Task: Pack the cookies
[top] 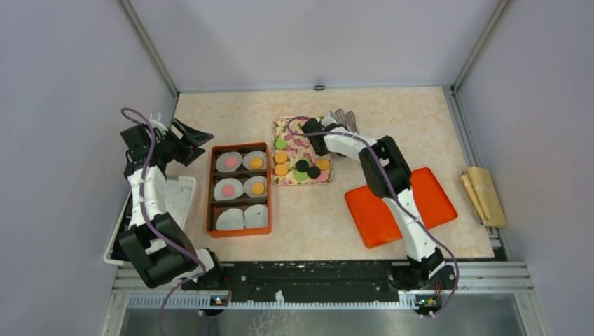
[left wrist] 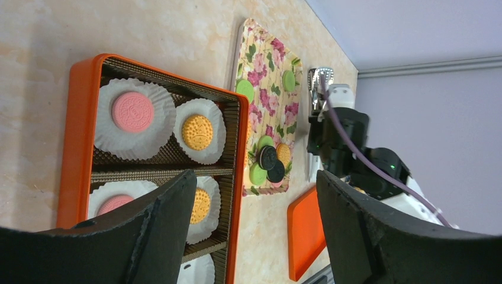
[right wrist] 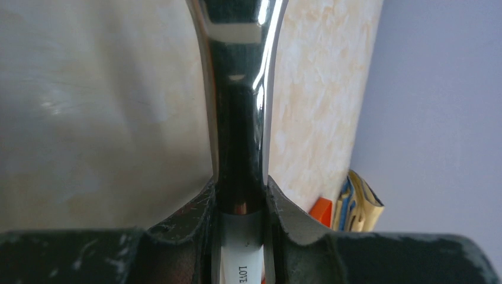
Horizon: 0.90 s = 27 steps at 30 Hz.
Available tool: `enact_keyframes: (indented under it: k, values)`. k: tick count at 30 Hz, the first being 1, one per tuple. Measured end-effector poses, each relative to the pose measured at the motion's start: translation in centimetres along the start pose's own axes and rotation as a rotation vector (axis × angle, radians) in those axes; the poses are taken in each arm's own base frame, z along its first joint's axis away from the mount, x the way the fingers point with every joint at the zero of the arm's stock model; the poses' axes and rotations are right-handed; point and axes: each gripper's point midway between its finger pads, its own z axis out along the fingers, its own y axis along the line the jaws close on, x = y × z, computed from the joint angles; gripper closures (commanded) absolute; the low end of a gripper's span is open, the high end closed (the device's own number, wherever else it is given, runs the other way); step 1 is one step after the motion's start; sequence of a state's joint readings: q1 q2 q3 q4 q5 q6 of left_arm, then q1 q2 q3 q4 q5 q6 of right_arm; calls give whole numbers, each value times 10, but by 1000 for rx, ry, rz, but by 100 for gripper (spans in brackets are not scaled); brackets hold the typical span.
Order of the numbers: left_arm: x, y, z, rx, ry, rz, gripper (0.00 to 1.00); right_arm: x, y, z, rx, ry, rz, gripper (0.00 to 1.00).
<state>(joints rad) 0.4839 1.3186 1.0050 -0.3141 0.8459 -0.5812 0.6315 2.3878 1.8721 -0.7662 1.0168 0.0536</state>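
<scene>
Several cookies in green, orange, black and pink lie on a floral tray. The orange box holds white paper liners; its top two rows carry a pink cookie and an orange one each, and the bottom row's liners have nothing in them. My right gripper is shut on shiny metal tongs, held over the table just right of the tray's far right corner. My left gripper hangs open and holds nothing, left of the box's top end.
An orange lid lies right of the tray under the right arm. A white basket sits at the left edge beside the box. Yellow packets lie at the right edge. Walls close in on three sides.
</scene>
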Motion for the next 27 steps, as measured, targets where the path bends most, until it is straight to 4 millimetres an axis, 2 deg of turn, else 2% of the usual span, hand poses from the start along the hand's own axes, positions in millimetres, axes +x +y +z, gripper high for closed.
enact_keyframes:
  k: [1, 2, 4, 5, 8, 11, 24, 27]
  values:
    - [0, 0, 0, 0, 0, 0, 20, 8, 2, 8, 29, 25, -33, 100]
    - [0, 1, 0, -1, 1, -1, 20, 12, -1, 13, 59, 39, -55, 93]
    - [1, 2, 1, -3, 4, -5, 20, 15, -5, 16, 85, 53, -70, 71]
    - [1, 3, 2, -4, 6, -7, 20, 15, -7, 16, 87, 56, -74, 65]
    - [2, 7, 4, -9, 13, -14, 20, 15, -5, 16, 60, 57, -60, 51]
    - [3, 7, 4, -9, 14, -15, 20, 23, -9, 10, 17, 54, -70, 38]
    - [3, 7, 4, -7, 16, -15, 20, 19, 6, -36, -389, -37, 98, 32]
    - [3, 7, 4, -6, 16, -14, 20, 14, 1, -46, -468, -57, 155, 32]
